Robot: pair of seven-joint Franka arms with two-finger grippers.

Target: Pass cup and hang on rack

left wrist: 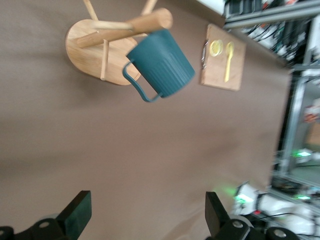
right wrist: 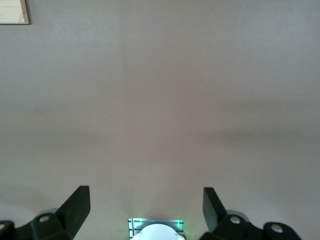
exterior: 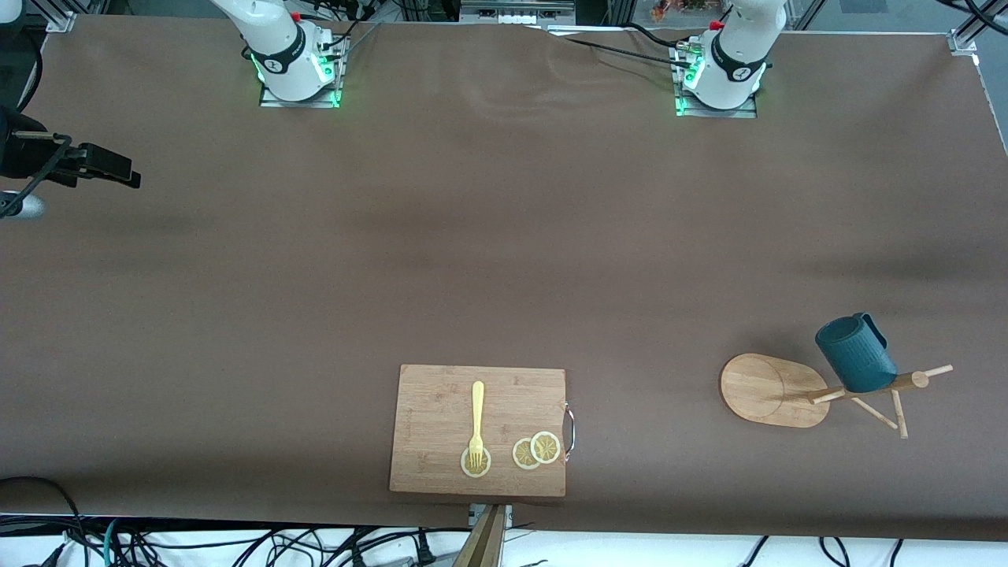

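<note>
On rack [exterior: 776,390] peg, cup [exterior: 856,353], near table edge.

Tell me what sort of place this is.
Most likely a robotics lab bench: two arm bases bolted to a brown-covered table, loose cables along its edge, and staged props, a cup hanging on a rack.

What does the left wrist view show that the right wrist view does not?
Only the left wrist view shows the cup hanging on the rack, plus the fork and a lemon slice on the board, and the open left tool above bare table. Only the right wrist view shows the open right tool over an arm base. Both show the brown table and the board, though the right wrist view catches only its corner.
</note>
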